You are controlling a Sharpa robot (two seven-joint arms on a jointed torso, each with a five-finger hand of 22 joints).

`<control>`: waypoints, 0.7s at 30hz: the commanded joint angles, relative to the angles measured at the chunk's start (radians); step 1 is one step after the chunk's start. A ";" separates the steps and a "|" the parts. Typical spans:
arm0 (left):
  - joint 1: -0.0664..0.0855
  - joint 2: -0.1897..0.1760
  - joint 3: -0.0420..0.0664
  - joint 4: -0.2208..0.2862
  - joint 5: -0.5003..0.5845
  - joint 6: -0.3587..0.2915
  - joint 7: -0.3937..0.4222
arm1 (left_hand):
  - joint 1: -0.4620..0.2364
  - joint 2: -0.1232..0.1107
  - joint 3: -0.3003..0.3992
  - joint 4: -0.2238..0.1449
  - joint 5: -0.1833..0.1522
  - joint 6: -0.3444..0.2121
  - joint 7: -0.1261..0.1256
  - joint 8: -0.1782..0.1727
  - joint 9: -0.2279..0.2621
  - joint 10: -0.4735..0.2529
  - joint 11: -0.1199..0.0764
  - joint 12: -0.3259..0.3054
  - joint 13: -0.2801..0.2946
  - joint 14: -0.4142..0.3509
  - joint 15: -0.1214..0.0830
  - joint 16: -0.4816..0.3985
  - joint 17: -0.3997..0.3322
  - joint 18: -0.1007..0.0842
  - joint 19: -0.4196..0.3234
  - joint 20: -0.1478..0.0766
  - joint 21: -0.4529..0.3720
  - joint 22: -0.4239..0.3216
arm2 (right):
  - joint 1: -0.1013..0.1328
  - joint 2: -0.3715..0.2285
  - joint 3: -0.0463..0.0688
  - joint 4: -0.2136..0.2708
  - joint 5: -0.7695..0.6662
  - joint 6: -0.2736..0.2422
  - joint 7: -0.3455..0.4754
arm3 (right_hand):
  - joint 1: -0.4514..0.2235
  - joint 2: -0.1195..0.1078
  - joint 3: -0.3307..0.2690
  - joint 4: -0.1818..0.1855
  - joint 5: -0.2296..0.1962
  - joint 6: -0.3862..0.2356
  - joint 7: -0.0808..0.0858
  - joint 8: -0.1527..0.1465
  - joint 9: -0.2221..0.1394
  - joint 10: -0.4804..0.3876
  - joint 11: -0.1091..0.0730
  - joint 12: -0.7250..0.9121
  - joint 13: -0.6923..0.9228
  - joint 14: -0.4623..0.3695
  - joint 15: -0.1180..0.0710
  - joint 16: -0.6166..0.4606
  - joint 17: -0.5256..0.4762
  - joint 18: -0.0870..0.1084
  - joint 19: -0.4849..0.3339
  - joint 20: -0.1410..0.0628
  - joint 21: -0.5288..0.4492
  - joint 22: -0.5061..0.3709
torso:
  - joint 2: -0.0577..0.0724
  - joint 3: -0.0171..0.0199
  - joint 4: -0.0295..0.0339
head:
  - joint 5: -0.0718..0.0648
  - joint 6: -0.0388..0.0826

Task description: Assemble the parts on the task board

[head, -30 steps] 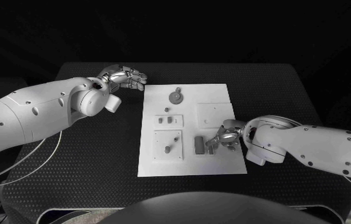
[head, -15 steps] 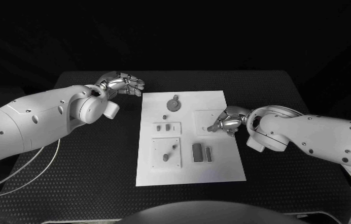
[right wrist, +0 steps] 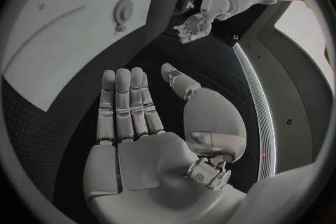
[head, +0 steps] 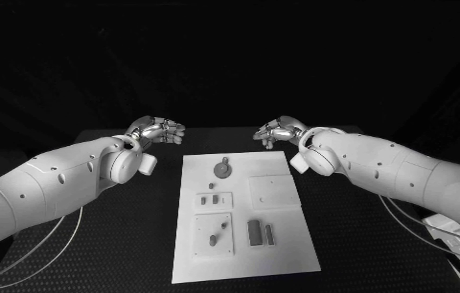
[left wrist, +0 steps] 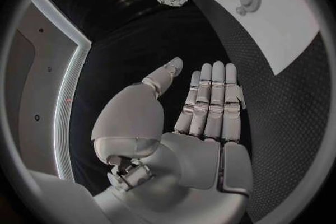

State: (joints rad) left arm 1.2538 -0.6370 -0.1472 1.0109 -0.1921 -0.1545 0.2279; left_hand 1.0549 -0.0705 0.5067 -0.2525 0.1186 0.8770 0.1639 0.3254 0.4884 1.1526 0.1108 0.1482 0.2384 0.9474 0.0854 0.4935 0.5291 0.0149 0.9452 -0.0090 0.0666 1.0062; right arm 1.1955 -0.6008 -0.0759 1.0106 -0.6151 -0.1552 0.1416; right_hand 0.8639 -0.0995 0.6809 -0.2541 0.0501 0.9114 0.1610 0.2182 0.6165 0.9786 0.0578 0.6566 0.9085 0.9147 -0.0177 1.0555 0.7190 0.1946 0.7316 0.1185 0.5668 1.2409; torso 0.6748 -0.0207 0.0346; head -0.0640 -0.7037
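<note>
The white task board [head: 288, 253] lies in the middle of the black table. On it are a round grey part [head: 223, 169], two small pieces on a plate [head: 215, 200], a peg plate [head: 214, 233], two dark bars [head: 255, 232] lying side by side and a blank square plate [head: 273, 190]. My left hand [head: 158, 130] hovers beyond the board's far left corner, and my right hand [head: 280, 132] beyond its far right corner. Both are empty with fingers stretched flat, as the left hand [left wrist: 203, 106] and right hand [right wrist: 129, 112] show in their wrist views.
Black table surface [head: 115, 240] runs along both sides of the board. A white cable [head: 43, 240] loops under my left arm, and another cable [head: 412, 223] hangs by my right arm. The board [left wrist: 280, 17] and its round part [right wrist: 123, 11] lie off to the side of each hand.
My right hand left the bars on the board's right side and moved to beyond the far right corner. The head camera tilted, shifting the whole picture. The left hand stayed about where it was.
</note>
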 commanded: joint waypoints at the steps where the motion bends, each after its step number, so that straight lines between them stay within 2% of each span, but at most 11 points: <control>1: 0.001 0.017 0.002 -0.031 0.046 0.015 0.056 | -0.001 0.013 -0.003 -0.007 -0.010 -0.005 -0.005 -0.004 -0.005 -0.007 0.004 -0.014 -0.007 -0.020 0.004 -0.022 -0.002 0.003 -0.010 -0.002 0.003 0.000 | -0.009 0.034 0.012 -0.157 0.130 0.086 0.152 | 0.010 0.012 0.011 -0.010 -0.003 -0.036 0.018 -0.010 0.000 -0.028 0.031 -0.142 -0.141 -0.060 0.081 -0.191 -0.099 -0.031 -0.107 0.027 -0.091 -0.040 | -0.024 -0.0028 -0.0020 | 0.004 0.026; 2: 0.001 0.022 0.002 -0.042 0.049 0.024 0.061 | -0.005 0.013 -0.005 -0.007 -0.015 -0.012 -0.004 -0.008 -0.008 -0.016 0.005 -0.021 -0.011 -0.032 0.006 -0.034 -0.003 0.001 -0.017 0.000 0.000 -0.001 | -0.016 0.049 0.023 -0.182 0.144 0.095 0.161 | 0.010 0.016 0.013 -0.011 0.004 -0.054 0.019 -0.017 -0.003 -0.048 0.048 -0.189 -0.185 -0.089 0.105 -0.252 -0.128 -0.042 -0.146 0.036 -0.120 -0.051 | -0.026 -0.0030 -0.0017 | 0.006 0.031; 4: 0.001 0.034 0.003 -0.062 0.062 0.032 0.072 | -0.021 0.011 -0.015 -0.009 -0.053 -0.036 -0.004 -0.022 -0.016 -0.047 0.010 -0.046 -0.023 -0.075 0.017 -0.067 -0.010 -0.007 -0.058 0.011 -0.006 -0.014 | -0.030 0.073 0.048 -0.222 0.171 0.110 0.175 | 0.011 0.024 0.013 -0.012 0.006 -0.085 0.018 -0.028 -0.010 -0.080 0.078 -0.270 -0.262 -0.154 0.152 -0.354 -0.176 -0.070 -0.231 0.055 -0.180 -0.074 | -0.030 -0.0032 -0.0022 | 0.007 0.042; 5: 0.000 0.043 0.003 -0.075 0.066 0.033 0.076 | -0.037 0.007 -0.024 -0.008 -0.059 -0.051 -0.005 -0.030 -0.021 -0.071 0.012 -0.063 -0.033 -0.110 0.025 -0.092 -0.017 -0.013 -0.089 0.019 -0.007 -0.025 | -0.037 0.078 0.054 -0.230 0.178 0.111 0.180 | 0.010 0.028 0.011 -0.011 0.003 -0.099 0.015 -0.033 -0.013 -0.092 0.082 -0.310 -0.303 -0.186 0.166 -0.404 -0.200 -0.083 -0.268 0.064 -0.208 -0.085 | -0.032 -0.0029 -0.0027 | 0.010 0.047; 9: -0.009 0.066 0.003 -0.114 0.080 0.048 0.083 | -0.086 0.002 -0.062 -0.013 -0.066 -0.095 -0.015 -0.052 -0.031 -0.154 0.015 -0.086 -0.070 -0.195 0.043 -0.153 -0.036 -0.015 -0.174 0.048 -0.007 -0.073 | -0.054 0.087 0.071 -0.244 0.185 0.116 0.193 | 0.014 0.031 -0.007 -0.004 0.002 -0.132 0.009 -0.037 -0.022 -0.101 0.088 -0.409 -0.426 -0.232 0.178 -0.519 -0.263 -0.099 -0.316 0.078 -0.264 -0.109 | -0.041 -0.0019 -0.0025 | 0.019 0.049; 12: -0.015 0.072 0.004 -0.128 0.088 0.055 0.084 | -0.111 0.002 -0.078 -0.015 -0.069 -0.121 -0.020 -0.063 -0.035 -0.199 0.012 -0.086 -0.090 -0.225 0.052 -0.174 -0.044 -0.015 -0.206 0.061 -0.006 -0.100 | -0.062 0.084 0.077 -0.235 0.196 0.120 0.197 | 0.017 0.033 -0.024 0.006 0.000 -0.141 0.011 -0.030 -0.026 -0.077 0.091 -0.449 -0.496 -0.218 0.181 -0.559 -0.291 -0.097 -0.316 0.080 -0.284 -0.115 | -0.048 0.0025 -0.0053 | 0.026 0.054; 16: -0.018 0.074 0.004 -0.139 0.090 0.063 0.082 | -0.117 0.006 -0.081 -0.017 -0.069 -0.127 -0.021 -0.063 -0.033 -0.207 0.011 -0.083 -0.098 -0.231 0.054 -0.179 -0.045 -0.015 -0.213 0.064 -0.004 -0.115 | -0.065 0.081 0.077 -0.226 0.196 0.126 0.200 | 0.010 0.040 -0.059 0.006 0.000 -0.145 0.017 -0.022 -0.031 -0.051 0.094 -0.474 -0.551 -0.200 0.184 -0.584 -0.309 -0.093 -0.305 0.082 -0.300 -0.119 | -0.048 0.0089 -0.0074 | 0.034 0.060; 17: -0.018 0.070 0.002 -0.137 0.065 0.032 0.055 | -1.055 0.071 -0.507 0.252 -0.119 -0.877 -0.164 -0.325 -0.488 -1.153 -0.111 -0.148 -0.238 -0.947 -0.085 -0.493 -0.529 -0.015 -0.945 0.009 -0.067 -1.006 | -0.063 0.083 0.077 -0.229 0.168 0.089 0.161 | -0.864 0.100 -0.681 0.254 -0.050 -0.911 -0.161 -0.218 -0.617 -0.979 -0.058 -0.657 -0.909 -0.915 0.018 -1.055 -0.719 -0.195 -0.732 -0.119 -0.567 -0.455 | -0.045 0.0032 -0.0049 | 0.029 0.056; 21: -0.022 0.065 0.006 -0.121 0.068 0.017 0.061 | -1.055 0.071 -0.507 0.252 -0.119 -0.877 -0.164 -0.325 -0.488 -1.153 -0.111 -0.148 -0.238 -0.947 -0.085 -0.493 -0.529 -0.015 -0.945 0.009 -0.067 -1.006 | -0.065 0.078 0.077 -0.213 0.177 0.075 0.165 | -0.864 0.100 -0.681 0.254 -0.050 -0.911 -0.161 -0.218 -0.617 -0.979 -0.058 -0.657 -0.909 -0.915 0.018 -1.055 -0.719 -0.195 -0.732 -0.119 -0.567 -0.537 | -0.053 0.0048 -0.0077 | 0.032 0.060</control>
State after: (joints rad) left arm 1.2332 -0.5726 -0.1431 0.8819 -0.1260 -0.1252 0.2818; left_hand 0.5180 -0.0376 0.2370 -0.1496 0.0279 0.4173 0.0793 0.1461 0.2529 0.5254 0.0675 0.0366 0.0778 0.3983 0.0783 0.1750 0.2692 0.0151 0.4072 0.0307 0.0348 0.4949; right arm 1.1314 -0.5210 0.0010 0.7894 -0.4446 -0.0687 0.3013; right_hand 0.4817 -0.0298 0.3403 -0.1393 0.0280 0.4259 0.1007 0.1094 0.3248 0.5168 0.0849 0.1006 0.1955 0.3982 0.0938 0.2611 0.2269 0.0594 0.2382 0.1128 0.1474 0.9476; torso 0.6281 -0.0162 0.0287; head -0.0337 -0.6461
